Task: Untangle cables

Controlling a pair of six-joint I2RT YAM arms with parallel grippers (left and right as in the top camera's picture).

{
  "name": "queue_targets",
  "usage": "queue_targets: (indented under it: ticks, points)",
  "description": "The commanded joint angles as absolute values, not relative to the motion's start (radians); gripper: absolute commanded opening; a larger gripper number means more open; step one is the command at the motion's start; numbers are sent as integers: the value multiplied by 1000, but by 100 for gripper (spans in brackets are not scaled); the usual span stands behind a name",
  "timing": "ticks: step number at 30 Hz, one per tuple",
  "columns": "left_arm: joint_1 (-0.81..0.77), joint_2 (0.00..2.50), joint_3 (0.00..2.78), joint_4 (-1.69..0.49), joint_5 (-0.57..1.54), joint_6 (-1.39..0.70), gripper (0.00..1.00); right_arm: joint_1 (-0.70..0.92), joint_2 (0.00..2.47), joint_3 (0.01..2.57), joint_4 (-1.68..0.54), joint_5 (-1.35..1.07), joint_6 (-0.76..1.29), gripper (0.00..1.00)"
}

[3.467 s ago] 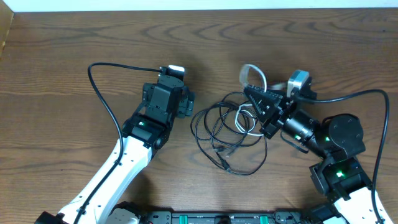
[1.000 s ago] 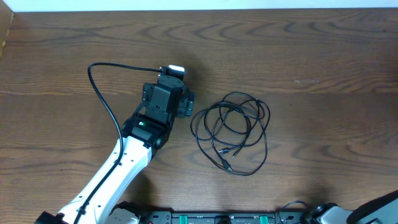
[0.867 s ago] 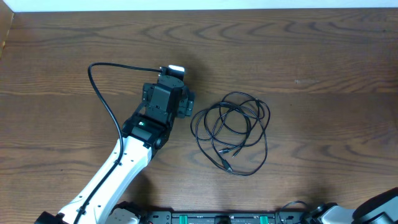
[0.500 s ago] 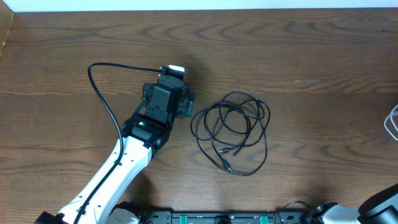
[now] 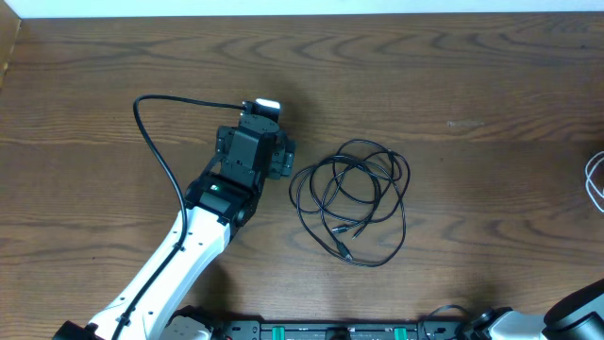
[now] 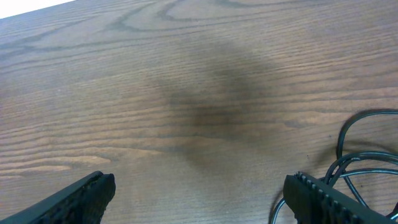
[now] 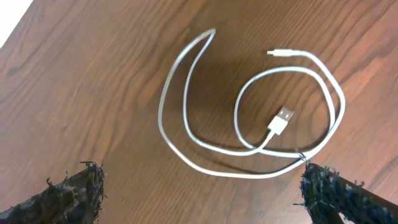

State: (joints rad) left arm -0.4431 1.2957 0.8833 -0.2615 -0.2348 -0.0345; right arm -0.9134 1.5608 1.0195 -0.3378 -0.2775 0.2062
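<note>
The black cable (image 5: 354,200) lies alone in loose overlapping loops at the table's middle, and part of it shows at the right of the left wrist view (image 6: 367,163). The white cable (image 7: 249,106) lies flat in two loops on the wood, its USB plug (image 7: 281,119) inside one loop. Only a sliver of it shows at the overhead view's right edge (image 5: 595,179). My right gripper (image 7: 208,193) hovers open above it, holding nothing. My left gripper (image 6: 199,199) is open and empty, just left of the black coil.
My left arm (image 5: 212,203) reaches in from the bottom left, with its own thick black lead (image 5: 156,132) arching to the left. A part of my right arm (image 5: 578,312) shows at the bottom right corner. The table's far edge (image 5: 302,13) runs along the top.
The white cable has left the black coil and now lies at the far right edge. My right gripper has moved out of the overhead view. The left arm is still.
</note>
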Motion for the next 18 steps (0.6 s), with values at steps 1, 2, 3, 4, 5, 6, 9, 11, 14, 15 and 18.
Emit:
queue_targets:
  ticks: [1,2,3,4,5,6,9,11,14,15,18]
  points:
    - [-440,1287,894,-262,-244,-51,91,-915,1567,1035,-361,-347,262,99]
    - [-440,1287,894,-262,-244,-51,91,-915,1567,1035,-370,-371,265,99]
    - [-440,1287,894,-262,-244,-51,91,-914,1567,1035,-378,-390,270,99]
    - [-440,1287,894,-262,-244,-51,91,-912,1567,1035,-382,-404,269,99]
    - [-440,1287,894,-262,-244,-51,91,-907,1567,1035,-389,-413,269,99]
    - [-440,1287,894,-262,-244,-51,91,-900,1567,1035,-399,-420,269,99]
    - [-440,1287,894,-262,-244,-51,91,-873,1567,1035,-424,-422,268,99]
    - [-440,1287,894,-262,-244,-51,92,-842,1567,1035,-442,-421,268,99]
    - [-440,1287,894,-262,-244,-51,91,-786,1567,1035,-467,-421,268,99]
    - [-440,1287,894,-262,-244,-51,91,-756,1567,1035,-478,-420,268,99]
    - [-440,1287,894,-262,-244,-51,91,-686,1567,1035,-505,-403,260,99]
